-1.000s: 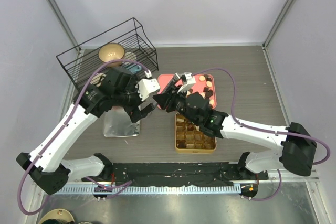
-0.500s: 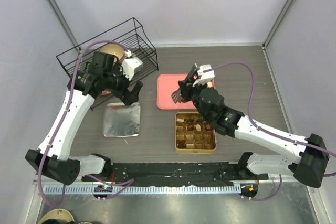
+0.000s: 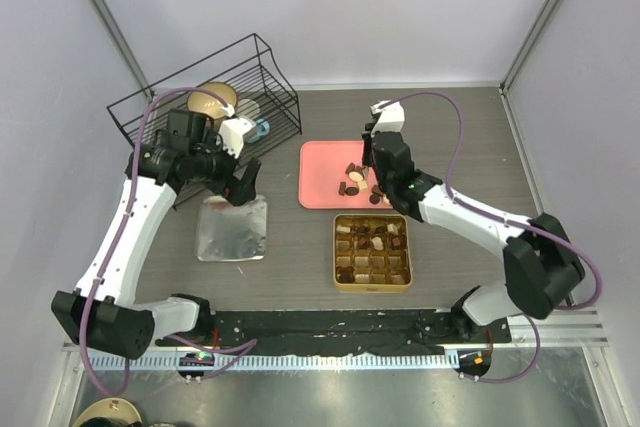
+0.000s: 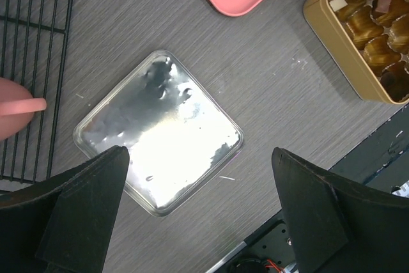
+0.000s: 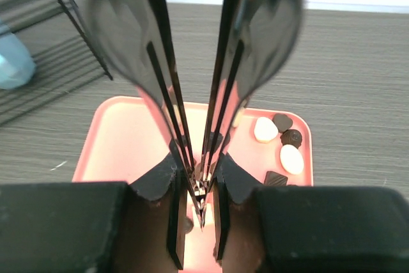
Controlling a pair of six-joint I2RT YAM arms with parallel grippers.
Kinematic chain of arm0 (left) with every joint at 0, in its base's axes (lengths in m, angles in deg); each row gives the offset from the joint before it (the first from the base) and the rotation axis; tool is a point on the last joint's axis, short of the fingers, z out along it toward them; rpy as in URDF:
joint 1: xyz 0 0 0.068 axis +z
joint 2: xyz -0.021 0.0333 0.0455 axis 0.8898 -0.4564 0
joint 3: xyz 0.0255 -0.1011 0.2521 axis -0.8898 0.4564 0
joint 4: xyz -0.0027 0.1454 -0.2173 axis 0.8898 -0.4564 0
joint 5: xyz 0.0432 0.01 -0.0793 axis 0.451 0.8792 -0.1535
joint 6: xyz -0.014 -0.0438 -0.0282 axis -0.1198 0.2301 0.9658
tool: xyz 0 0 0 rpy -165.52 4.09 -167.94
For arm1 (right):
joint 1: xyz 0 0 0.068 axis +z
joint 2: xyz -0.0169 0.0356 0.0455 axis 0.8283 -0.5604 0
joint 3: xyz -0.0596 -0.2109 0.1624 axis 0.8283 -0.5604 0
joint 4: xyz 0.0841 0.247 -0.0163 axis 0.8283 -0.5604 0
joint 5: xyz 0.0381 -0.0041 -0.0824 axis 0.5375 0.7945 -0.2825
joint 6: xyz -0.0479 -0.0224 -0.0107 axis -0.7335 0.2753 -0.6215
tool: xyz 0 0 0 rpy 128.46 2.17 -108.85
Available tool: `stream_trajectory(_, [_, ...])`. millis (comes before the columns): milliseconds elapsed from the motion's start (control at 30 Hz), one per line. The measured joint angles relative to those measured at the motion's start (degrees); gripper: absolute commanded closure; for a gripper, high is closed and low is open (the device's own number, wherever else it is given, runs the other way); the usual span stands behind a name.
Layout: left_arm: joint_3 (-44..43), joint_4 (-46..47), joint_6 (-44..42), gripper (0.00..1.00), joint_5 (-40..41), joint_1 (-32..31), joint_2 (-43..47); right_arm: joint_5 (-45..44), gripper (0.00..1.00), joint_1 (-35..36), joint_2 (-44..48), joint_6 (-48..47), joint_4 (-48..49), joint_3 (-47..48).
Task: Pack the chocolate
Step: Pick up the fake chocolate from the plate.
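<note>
Packing is partly done, by the look of it. The gold tin [image 3: 337, 252] sits on the tabletop [image 3: 450, 137] at the near side. A few of its far cells hold chocolate [image 3: 378, 242], some dark, some cream-topped. Most of the nearer cells show only their glossy paper cups, as far as the overhead view allows.

A loose cluster of pieces waits on the pink tray [image 3: 320, 172], which lies just beyond the tin. They are gathered toward the tray's right side, and the wrist view shows two pale ones and a few dark ones there. So most of the filling is yet to do.

The right hand [image 5: 200, 202] hangs over the pink tray with its fingers closed on a pair of metal tongs. I cannot tell whether a piece is pinched between them. The left hand [image 4: 198, 158] is fully released, its jaws spread wide over the silver lid [image 3: 232, 230]. That lid lies flat on the tabletop to the left of the tin, well apart from it, beside the black wire rack [image 3: 160, 112].

What is left, as I judge it: carry the tray's pieces across one at a time, then probably fit the lid on the tin.
</note>
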Motion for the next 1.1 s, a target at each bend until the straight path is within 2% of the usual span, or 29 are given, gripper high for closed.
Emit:
stream_trajectory(400, [0.8, 1.8, 1.1, 0.0, 0.6, 2.1, -2.9, 3.3, 0.94, -2.7, -11.9, -4.1, 10.1, 4.0])
stream_trajectory(467, [1.1, 2.3, 1.2, 0.0, 0.9, 2.1, -3.0, 3.9, 0.86, -2.8, -13.5, -4.5, 11.3, 5.9])
stream_trajectory(800, [3.0, 3.0, 1.2, 0.0, 2.8, 2.1, -3.0, 6.7, 0.68, -2.9, -17.7, -5.8, 14.2, 8.2])
stream_trajectory(833, [3.0, 3.1, 1.2, 0.0, 2.8, 2.1, -3.0, 6.9, 0.62, -2.9, -18.3, -5.8, 14.2, 8.3])
stream_trajectory(900, [3.0, 3.3, 1.2, 0.0, 3.1, 2.1, -3.0, 7.5, 0.56, -3.0, -18.9, -5.9, 14.2, 8.4])
stream_trajectory(1100, [3.0, 3.3, 1.0, 0.0, 3.6, 2.1, -3.0, 8.4, 0.56, -3.3, -19.7, -5.9, 14.2, 8.4])
